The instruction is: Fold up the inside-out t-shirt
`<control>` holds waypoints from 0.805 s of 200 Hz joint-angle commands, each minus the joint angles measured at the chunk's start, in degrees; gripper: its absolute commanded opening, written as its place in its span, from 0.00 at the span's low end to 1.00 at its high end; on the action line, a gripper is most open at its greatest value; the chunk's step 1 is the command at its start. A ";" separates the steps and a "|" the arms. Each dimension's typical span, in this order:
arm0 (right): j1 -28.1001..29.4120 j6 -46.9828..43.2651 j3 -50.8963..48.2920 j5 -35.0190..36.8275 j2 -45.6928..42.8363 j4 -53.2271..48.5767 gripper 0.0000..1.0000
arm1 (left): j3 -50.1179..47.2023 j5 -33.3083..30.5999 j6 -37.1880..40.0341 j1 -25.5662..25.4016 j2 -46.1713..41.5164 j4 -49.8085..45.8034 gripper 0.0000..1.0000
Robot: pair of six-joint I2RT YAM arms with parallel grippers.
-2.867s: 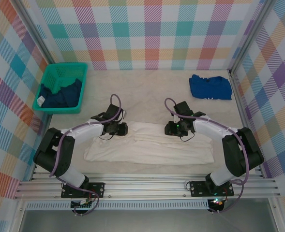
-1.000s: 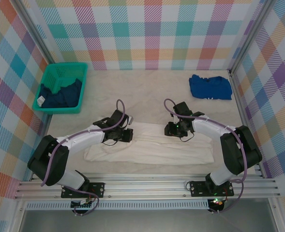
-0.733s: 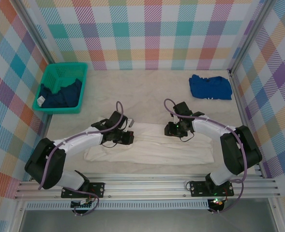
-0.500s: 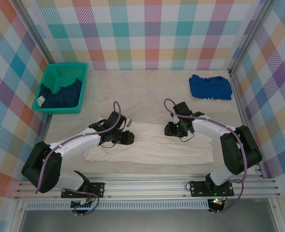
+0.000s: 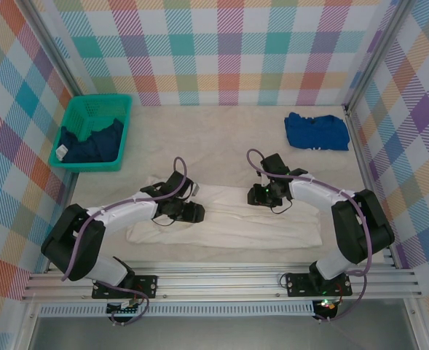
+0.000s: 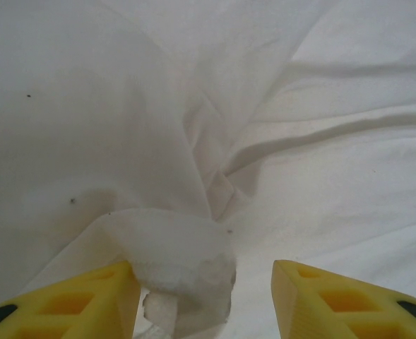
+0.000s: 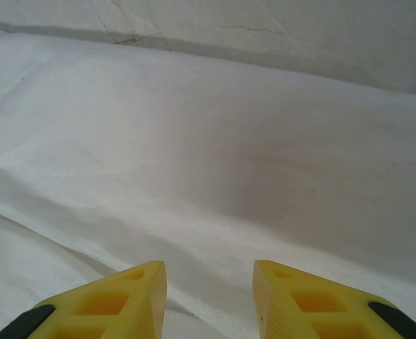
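Table (image 5: 221,127): t-shirt (image 5: 243,222) maybe touching L hand (image 5: 193,212).

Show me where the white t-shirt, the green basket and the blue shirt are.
white t-shirt (image 5: 236,222), top external view, middle of the spread cloth.
green basket (image 5: 103,98), top external view, far rim.
blue shirt (image 5: 316,131), top external view, centre of the folded pile.

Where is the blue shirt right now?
In the top view, the blue shirt lies at the far right, beyond the right gripper, across from the green basket.
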 commanded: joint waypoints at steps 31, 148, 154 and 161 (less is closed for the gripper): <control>0.29 0.78 -0.78 -0.39 -0.66 -0.01 0.37 | -1.66 7.94 1.47 -1.47 0.47 6.06 0.41; 0.29 0.80 -1.15 -0.63 -1.19 0.26 0.37 | 0.32 -2.97 -3.61 -2.12 -8.23 0.71 0.41; 0.29 0.89 -1.17 -0.59 -1.19 0.43 0.38 | 1.00 -4.98 -3.55 -2.04 -7.62 1.55 0.44; 0.31 0.80 -1.18 -0.71 -1.19 0.43 0.37 | 1.66 -7.37 -3.67 -1.88 -6.53 3.00 0.46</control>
